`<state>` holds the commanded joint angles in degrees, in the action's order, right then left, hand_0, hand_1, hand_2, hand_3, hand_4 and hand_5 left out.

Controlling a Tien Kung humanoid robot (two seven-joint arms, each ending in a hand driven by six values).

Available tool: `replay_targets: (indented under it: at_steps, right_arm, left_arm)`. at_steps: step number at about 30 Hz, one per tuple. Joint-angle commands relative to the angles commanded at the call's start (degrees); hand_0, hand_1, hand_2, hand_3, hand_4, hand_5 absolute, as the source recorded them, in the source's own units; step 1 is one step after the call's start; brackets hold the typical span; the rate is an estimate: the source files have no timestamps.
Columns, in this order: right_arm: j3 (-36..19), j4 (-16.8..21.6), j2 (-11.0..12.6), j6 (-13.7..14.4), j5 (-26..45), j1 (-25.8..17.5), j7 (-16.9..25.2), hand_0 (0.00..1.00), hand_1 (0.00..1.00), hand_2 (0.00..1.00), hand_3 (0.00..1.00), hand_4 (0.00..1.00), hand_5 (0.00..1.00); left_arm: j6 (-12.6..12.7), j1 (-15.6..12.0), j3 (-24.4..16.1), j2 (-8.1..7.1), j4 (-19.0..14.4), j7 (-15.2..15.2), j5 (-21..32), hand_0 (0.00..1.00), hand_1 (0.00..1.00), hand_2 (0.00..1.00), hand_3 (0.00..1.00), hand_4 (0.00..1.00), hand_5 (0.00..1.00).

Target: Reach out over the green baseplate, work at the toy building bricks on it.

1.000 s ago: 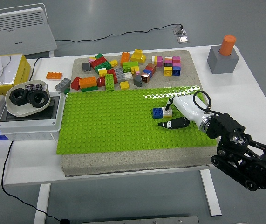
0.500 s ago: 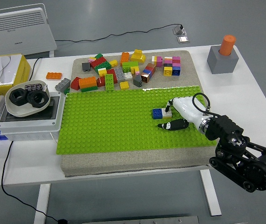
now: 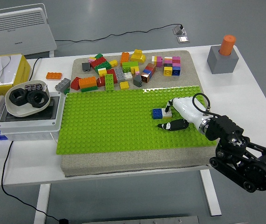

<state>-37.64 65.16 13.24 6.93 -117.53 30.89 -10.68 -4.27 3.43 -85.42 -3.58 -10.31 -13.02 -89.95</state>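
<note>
**Robot hand touches brick on baseplate**

Right hand (image 3: 173, 114), entering from the lower right of the frame, reaches over the green baseplate (image 3: 109, 123) at centre; its white finger's black tip rests on a small white brick (image 3: 168, 112) touching a blue brick (image 3: 158, 113) right of centre, a black thumb (image 3: 172, 124) lying just below; loose bricks (image 3: 123, 70) sit heaped above the plate, on the tan mat (image 3: 77, 163).

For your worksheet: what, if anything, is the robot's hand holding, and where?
Nothing; the right hand only touches the small white brick beside the blue brick, at its right end.
</note>
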Motion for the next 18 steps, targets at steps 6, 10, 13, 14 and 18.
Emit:
replay_targets:
  at_steps: [6,10,13,14,18]
  right_arm:
    - [-1.70,3.75,0.62,0.03,0.18,-0.19,-1.05,0.718,0.698,0.752,0.596,0.898,0.603]
    - [-4.34,6.27,0.70,0.46,1.22,-1.20,-1.06,0.718,0.698,0.752,0.603,0.888,0.595]
    - [-6.85,7.40,0.73,2.30,4.55,-3.01,0.34,0.718,0.698,0.752,0.603,0.888,0.595]
    - [-7.79,7.56,0.80,3.44,6.29,-3.96,1.40,0.687,0.676,0.731,0.609,0.864,0.565]
    - [-10.32,7.58,1.38,8.04,14.26,-8.28,6.32,0.687,0.676,0.731,0.609,0.864,0.565]
  left_arm:
    - [0.02,-0.05,-0.01,0.00,0.00,-0.03,0.01,0.748,0.594,0.631,0.710,0.708,0.877]
    - [0.01,-0.05,0.06,-0.05,0.00,-0.04,0.03,0.748,0.594,0.631,0.710,0.708,0.877]
    - [0.00,-0.04,0.27,-0.11,0.00,-0.03,0.10,0.748,0.594,0.631,0.710,0.708,0.877]
    - [-0.01,-0.04,0.42,-0.14,0.00,-0.03,0.21,0.748,0.594,0.631,0.709,0.708,0.873]
    - [-0.19,-0.08,0.83,-0.22,0.00,-0.01,0.54,0.748,0.594,0.631,0.709,0.708,0.873]
